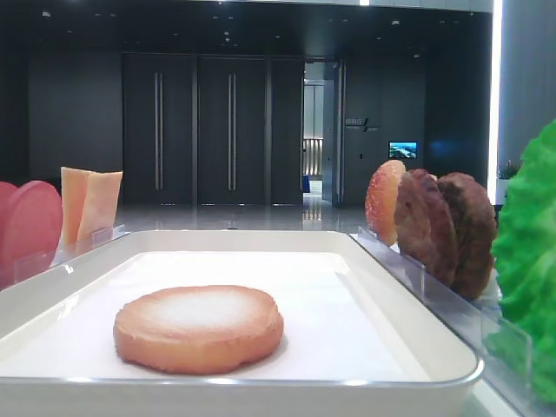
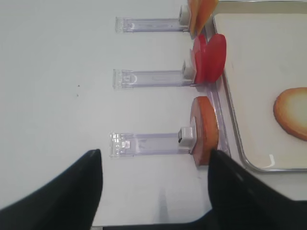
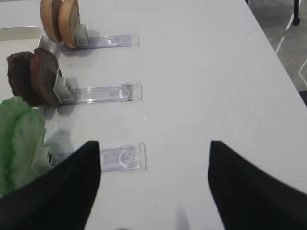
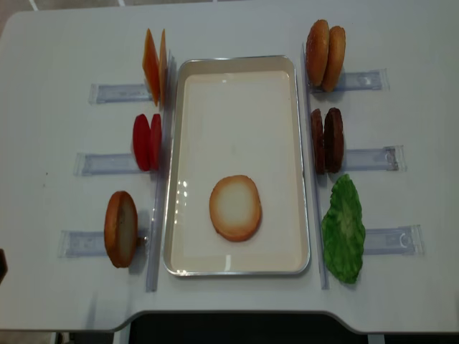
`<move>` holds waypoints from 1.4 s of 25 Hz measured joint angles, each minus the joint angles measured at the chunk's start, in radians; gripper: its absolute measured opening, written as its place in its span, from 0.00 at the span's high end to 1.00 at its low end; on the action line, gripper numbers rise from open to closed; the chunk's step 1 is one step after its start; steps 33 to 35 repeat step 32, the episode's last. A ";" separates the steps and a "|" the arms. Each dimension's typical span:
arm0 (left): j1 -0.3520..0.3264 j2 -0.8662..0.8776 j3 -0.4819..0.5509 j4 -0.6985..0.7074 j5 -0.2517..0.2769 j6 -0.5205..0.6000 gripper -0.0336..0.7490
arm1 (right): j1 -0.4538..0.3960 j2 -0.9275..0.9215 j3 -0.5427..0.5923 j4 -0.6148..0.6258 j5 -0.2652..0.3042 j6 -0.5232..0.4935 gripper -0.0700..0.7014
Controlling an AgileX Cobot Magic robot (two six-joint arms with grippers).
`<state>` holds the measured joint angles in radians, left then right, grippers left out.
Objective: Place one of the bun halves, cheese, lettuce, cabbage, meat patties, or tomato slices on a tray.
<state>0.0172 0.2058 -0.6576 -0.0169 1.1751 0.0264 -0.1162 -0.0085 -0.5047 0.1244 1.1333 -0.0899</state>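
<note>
One bun half (image 4: 235,208) lies flat, pale face up, in the near part of the white tray (image 4: 237,129). Another bun half (image 2: 205,129) stands on edge in a clear holder left of the tray, just ahead of my open, empty left gripper (image 2: 154,153). Tomato slices (image 4: 147,141) and cheese (image 4: 154,66) stand farther back on that side. Meat patties (image 3: 36,76) and lettuce (image 3: 19,141) sit right of the tray. My right gripper (image 3: 153,143) hovers open over bare table beside the lettuce.
Two more bun discs (image 4: 325,55) stand in the far right holder. Clear plastic holder rails (image 4: 369,158) stick out from both long sides of the tray. The table's front edge (image 4: 229,315) lies close in front of the tray.
</note>
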 joint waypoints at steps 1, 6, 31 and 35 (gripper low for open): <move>-0.001 -0.030 0.018 0.000 -0.007 0.005 0.29 | 0.000 0.000 0.000 0.000 0.000 0.000 0.32; -0.004 -0.181 0.096 -0.001 -0.023 0.011 0.29 | 0.000 0.000 0.000 0.000 0.000 0.000 0.32; -0.004 -0.222 0.182 0.017 -0.059 0.018 0.34 | 0.000 0.000 0.000 0.000 0.000 0.000 0.32; -0.004 -0.222 0.182 0.017 -0.059 0.018 0.34 | 0.000 0.000 0.000 0.000 0.000 0.000 0.32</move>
